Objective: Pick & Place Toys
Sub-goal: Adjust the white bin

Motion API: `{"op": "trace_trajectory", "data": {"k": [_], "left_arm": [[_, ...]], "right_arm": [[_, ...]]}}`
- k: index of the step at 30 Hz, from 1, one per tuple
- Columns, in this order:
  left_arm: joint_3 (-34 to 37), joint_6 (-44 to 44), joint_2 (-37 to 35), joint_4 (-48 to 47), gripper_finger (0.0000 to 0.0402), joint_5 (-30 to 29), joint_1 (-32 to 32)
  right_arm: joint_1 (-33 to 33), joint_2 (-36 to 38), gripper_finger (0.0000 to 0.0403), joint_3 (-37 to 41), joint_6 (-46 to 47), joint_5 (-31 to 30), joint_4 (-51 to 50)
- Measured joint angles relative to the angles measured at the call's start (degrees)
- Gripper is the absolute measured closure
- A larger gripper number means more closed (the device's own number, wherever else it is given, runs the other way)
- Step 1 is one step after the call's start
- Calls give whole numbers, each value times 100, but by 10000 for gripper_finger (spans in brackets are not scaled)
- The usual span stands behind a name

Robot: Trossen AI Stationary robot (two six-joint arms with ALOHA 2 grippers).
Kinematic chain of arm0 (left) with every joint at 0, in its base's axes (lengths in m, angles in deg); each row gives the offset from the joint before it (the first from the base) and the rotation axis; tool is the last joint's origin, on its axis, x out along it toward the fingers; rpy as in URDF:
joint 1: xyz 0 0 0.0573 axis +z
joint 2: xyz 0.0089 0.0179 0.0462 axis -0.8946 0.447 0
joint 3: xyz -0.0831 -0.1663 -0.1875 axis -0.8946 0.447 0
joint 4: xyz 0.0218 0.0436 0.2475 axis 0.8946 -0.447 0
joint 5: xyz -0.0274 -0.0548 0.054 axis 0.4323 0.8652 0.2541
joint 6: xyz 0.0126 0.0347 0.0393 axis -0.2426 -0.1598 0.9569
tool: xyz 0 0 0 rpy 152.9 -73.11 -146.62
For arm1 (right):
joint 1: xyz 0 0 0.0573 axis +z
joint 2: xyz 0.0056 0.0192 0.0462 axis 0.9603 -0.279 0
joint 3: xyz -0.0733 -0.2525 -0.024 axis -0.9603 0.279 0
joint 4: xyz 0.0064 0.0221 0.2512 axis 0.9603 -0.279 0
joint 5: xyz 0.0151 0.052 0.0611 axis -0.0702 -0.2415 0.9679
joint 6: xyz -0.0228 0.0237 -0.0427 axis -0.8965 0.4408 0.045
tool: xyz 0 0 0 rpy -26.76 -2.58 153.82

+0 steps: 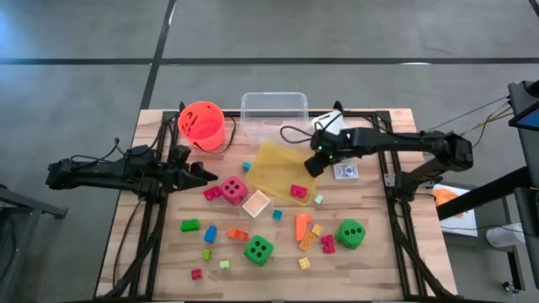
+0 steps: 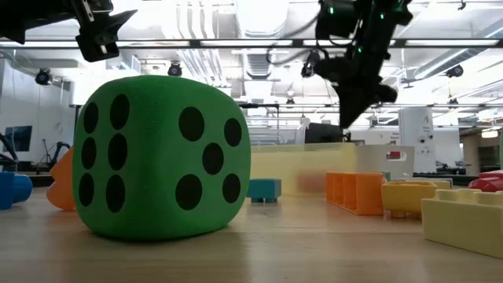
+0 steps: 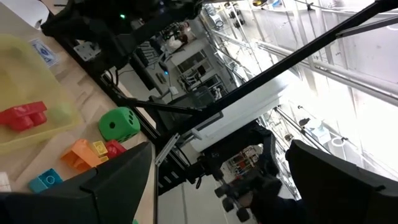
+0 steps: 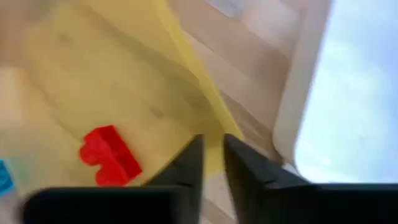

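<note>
Toys lie scattered over the near half of the table: two green dice, a pink die, and small blocks around them, from the green one at about eight o'clock to the orange ones at five. One red block sits on the yellow tray at the centre, which lies flat on the table.

The right end effector is up at the tray's two o'clock corner, fingers drawn together with only a thin gap. From the wrist view they hover above the tray's rim, not pinching it; they carry no toy. The left end effector waits spread wide at nine o'clock, just beside the pink die.

The left arm has the handiest pick, beside the pink die.
</note>
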Motion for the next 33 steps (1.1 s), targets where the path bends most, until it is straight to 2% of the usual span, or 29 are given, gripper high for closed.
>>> {"op": "trace_trajectory", "data": {"k": [7, 17, 25, 33], "left_arm": [[0, -76, 0, -2, 31, -17, 0], [0, -133, -1, 0, 31, -18, 0], [0, -155, -2, 0, 32, -22, 0], [0, -157, -2, 0, 32, -42, 4]], "right_arm": [[-509, -103, 393, 223, 121, 85, 12], [-663, -348, 394, 301, -176, 268, -251], [-724, -511, 394, 303, -178, -392, -699], [-1033, -480, 394, 325, -27, -682, -1004]]}}
